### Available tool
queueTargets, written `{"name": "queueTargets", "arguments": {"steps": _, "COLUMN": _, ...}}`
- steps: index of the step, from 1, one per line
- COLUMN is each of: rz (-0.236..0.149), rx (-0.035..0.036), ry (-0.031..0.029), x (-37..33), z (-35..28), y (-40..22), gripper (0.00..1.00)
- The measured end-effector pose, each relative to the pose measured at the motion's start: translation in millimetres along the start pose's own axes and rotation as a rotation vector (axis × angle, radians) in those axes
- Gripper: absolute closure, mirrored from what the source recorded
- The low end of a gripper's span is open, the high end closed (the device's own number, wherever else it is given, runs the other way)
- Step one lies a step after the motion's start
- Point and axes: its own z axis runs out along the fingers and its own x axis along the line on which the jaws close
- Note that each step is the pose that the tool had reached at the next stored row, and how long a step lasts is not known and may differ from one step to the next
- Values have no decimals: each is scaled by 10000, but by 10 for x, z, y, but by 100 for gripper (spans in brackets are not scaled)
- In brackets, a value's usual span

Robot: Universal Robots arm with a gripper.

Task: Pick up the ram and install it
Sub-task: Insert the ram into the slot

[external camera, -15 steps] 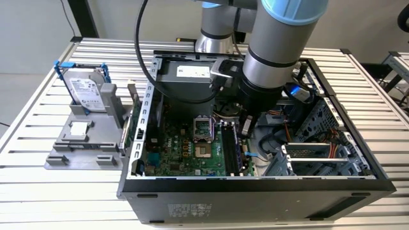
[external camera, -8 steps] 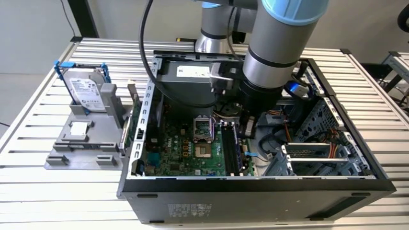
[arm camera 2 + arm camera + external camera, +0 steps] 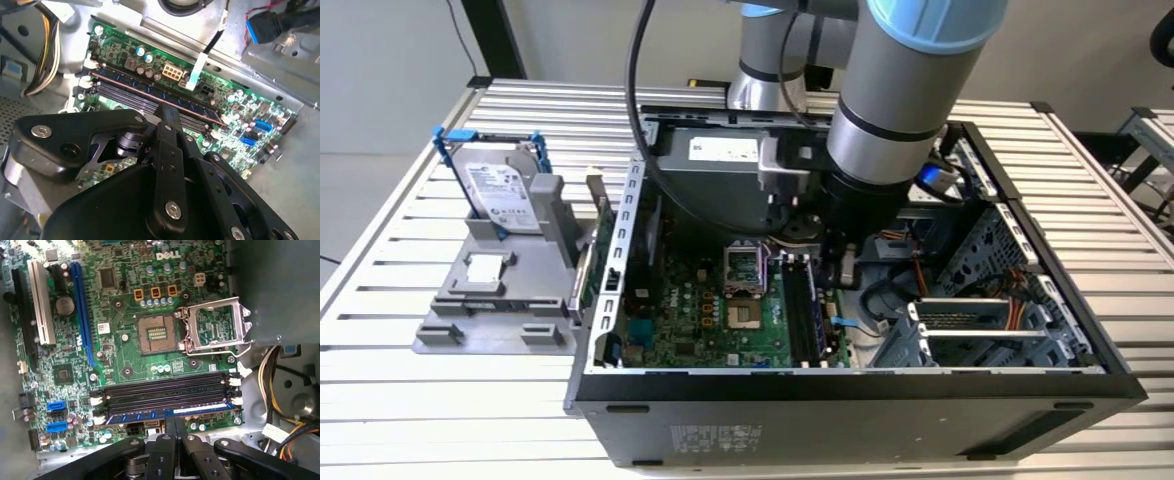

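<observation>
First wrist view: ram (image 3: pixel 165 415) lies along the slots (image 3: pixel 165 392).

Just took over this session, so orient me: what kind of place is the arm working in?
Likely a lab or test bench for computer assembly: an open desktop case on a slatted metal table, a hard drive in a grey fixture, and the ram in a motherboard slot.

The ram (image 3: pixel 165 414) lies along the outermost of the black memory slots (image 3: pixel 165 396), its edge touching the closed tips of the gripper (image 3: pixel 174 426). At 12 o'clock from the slots sits the open processor socket (image 3: pixel 156 333); at 10 o'clock, a blue expansion slot (image 3: pixel 82 315).
</observation>
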Motion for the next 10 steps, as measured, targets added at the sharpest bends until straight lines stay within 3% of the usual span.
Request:
{"name": "queueTargets", "arguments": {"steps": 5, "rz": -660, "rx": -17, "ry": -5, "x": 0, "z": 0, "y": 0, "gripper": 100}}
{"name": "queueTargets", "arguments": {"steps": 10, "rz": -693, "rx": -15, "ry": -7, "x": 1, "z": 7, "y": 0, "gripper": 100}}
